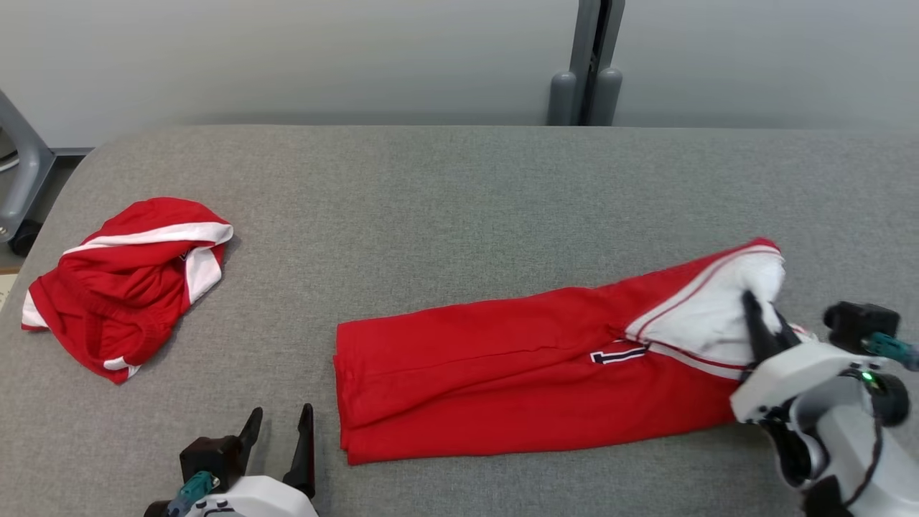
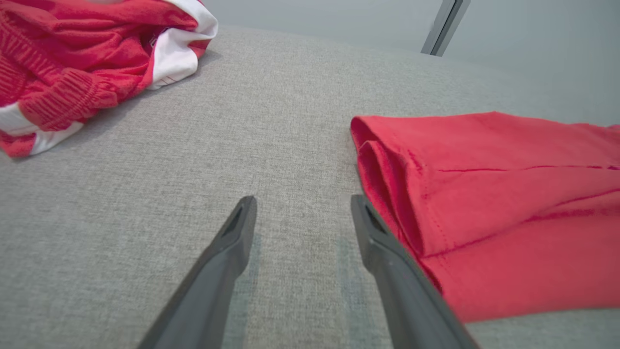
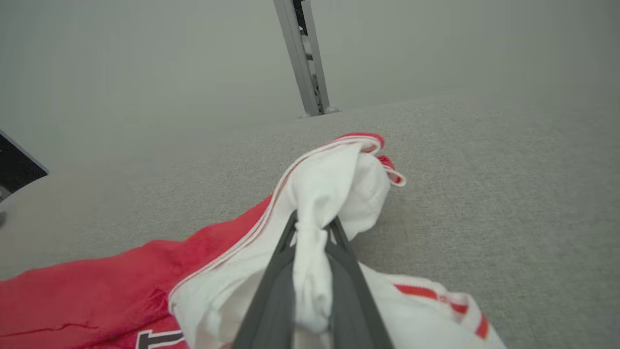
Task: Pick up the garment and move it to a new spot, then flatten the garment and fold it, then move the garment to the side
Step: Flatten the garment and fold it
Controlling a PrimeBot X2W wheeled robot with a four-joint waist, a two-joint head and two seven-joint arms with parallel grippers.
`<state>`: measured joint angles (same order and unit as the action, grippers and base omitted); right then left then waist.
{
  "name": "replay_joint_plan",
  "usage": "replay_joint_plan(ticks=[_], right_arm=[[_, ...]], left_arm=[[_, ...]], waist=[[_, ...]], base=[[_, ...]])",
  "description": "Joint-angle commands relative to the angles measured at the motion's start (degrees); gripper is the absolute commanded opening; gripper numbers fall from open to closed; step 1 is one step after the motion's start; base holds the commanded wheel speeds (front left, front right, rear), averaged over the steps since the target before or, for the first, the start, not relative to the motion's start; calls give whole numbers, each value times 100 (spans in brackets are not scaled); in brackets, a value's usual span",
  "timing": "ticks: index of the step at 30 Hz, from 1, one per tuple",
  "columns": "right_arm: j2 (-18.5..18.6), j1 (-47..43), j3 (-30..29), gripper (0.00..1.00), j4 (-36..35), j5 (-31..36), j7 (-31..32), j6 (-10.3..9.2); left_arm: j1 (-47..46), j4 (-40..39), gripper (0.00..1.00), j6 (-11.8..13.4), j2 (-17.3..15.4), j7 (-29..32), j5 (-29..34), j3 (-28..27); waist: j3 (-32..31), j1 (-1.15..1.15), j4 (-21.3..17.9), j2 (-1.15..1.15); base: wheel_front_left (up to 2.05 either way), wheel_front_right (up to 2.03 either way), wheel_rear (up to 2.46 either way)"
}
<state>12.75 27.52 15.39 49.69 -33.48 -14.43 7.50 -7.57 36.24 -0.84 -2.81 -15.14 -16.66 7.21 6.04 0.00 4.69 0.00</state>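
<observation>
A long red garment (image 1: 517,373) with a white sleeve end lies stretched across the grey table (image 1: 459,201), folded lengthwise. My right gripper (image 1: 752,305) is at its right end. In the right wrist view this gripper (image 3: 313,224) is shut on a bunched fold of the garment's white cloth (image 3: 339,184). My left gripper (image 1: 281,413) stands open near the table's front edge, just left of the garment's left end. In the left wrist view its right finger (image 2: 387,252) lies beside the red hem (image 2: 508,203), with nothing between the fingers of the left gripper (image 2: 304,201).
A second red and white garment (image 1: 129,283) lies crumpled at the table's left side, also seen as a crumpled heap (image 2: 72,63) ahead of my left gripper. A grey post (image 1: 589,64) stands behind the table's far edge. A grey frame (image 1: 21,172) stands off the left edge.
</observation>
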Motion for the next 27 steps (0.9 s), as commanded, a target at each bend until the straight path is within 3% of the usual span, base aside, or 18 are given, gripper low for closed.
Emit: replay_joint_plan(ticks=[1,8,14,19,27], right_arm=[[-93,-51,187,0,-297,-9,-30,-1],[-378,-300,1206,0,-1463,-331,443,-2],[-589,-374,2235,0,-2124,-612,976,-1],[-799,-162,2740,0,-1945,-727,1121,-1],[-958,225,3014,0,-1041,-727,670,-1]], left_arm=[[-31,17,100,34,-22,1,-50,61],[-117,15,100,67,-24,0,-157,295],[-149,42,100,62,-24,1,-203,593],[-144,81,100,86,-24,0,-235,776],[-51,66,100,156,-19,1,-327,896]], waist=[[-28,0,-33,0],[-55,0,47,0],[-84,0,486,0],[-121,0,1013,0],[-142,0,1613,0]], base=[[0,0,0],[0,0,0],[0,0,0],[0,0,0],[0,0,0]])
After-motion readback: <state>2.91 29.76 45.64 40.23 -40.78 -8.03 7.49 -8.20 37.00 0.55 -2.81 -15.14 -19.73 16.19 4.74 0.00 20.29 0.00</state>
